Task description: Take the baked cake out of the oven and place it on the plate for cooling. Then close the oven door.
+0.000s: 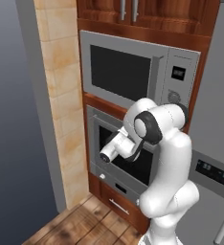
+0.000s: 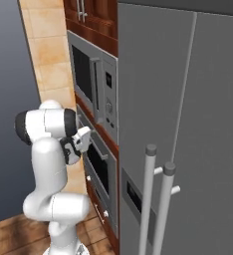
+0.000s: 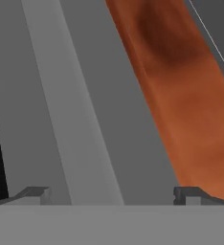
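Observation:
The oven sits under the microwave, and its oven door stands upright against it, with black glass and a grey bar handle along the top. My gripper is open and close up to the door. The handle runs between its two spread fingertips without either visibly touching it. From the right base view the gripper is at the top edge of the oven door. The cake is hidden and the plate is out of view.
A grey microwave with a round dial is right above the oven, with wood cabinets over it. A tall grey fridge with two bar handles stands close on the right. A tiled wall borders the left; a wood drawer lies below.

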You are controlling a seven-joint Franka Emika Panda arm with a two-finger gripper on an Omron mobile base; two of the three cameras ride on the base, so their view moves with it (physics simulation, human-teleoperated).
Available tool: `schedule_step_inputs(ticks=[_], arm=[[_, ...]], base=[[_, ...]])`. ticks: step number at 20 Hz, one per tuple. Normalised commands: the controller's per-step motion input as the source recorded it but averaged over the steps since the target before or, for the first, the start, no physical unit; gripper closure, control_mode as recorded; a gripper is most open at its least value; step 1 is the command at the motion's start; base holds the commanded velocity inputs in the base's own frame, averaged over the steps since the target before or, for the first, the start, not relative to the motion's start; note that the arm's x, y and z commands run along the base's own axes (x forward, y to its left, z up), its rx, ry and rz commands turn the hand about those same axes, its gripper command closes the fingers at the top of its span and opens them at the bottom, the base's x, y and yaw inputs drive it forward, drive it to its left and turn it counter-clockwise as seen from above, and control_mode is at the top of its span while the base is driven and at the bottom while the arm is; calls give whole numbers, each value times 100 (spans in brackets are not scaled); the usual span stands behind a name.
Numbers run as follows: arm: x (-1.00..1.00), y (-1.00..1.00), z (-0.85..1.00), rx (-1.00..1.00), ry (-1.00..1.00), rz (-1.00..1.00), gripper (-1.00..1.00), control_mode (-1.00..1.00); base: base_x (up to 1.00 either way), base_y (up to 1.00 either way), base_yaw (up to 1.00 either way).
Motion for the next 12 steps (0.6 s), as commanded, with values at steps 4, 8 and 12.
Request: schedule_step_inputs(ticks=[4, 8, 12], arm=[[73, -93, 13, 6, 5, 2, -100, -100], [81, -87, 12, 7, 9, 1, -100, -100], [64, -72, 3, 5, 5, 2, -100, -100]], base=[[0, 0, 0], [0, 0, 0], [0, 0, 0]])
